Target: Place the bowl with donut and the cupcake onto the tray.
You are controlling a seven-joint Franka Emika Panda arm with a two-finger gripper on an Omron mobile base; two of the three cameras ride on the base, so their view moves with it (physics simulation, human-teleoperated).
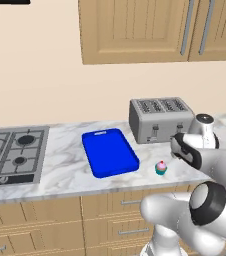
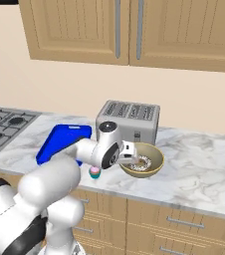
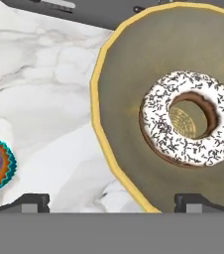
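White pincer point(image 3: 111, 201): wide open, holding nothing, one tip either side of the bowl's near rim, likely to grip it.
Cupcake point(image 2: 94, 172): on the marble surface point(image 2: 204, 169), just beside the pincer.
Bowl point(image 2: 143, 160): donut point(image 3: 189, 118) inside, before the toaster point(image 2: 128, 120).
Tray point(image 1: 109, 151): farther left, bare, awaiting both.

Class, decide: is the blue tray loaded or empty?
Empty: the tray is bare blue; the cupcake and bowl sit on the counter.

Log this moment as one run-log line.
gripper: open, straddling bowl rim | donut: in bowl | cupcake: on counter | tray: bare
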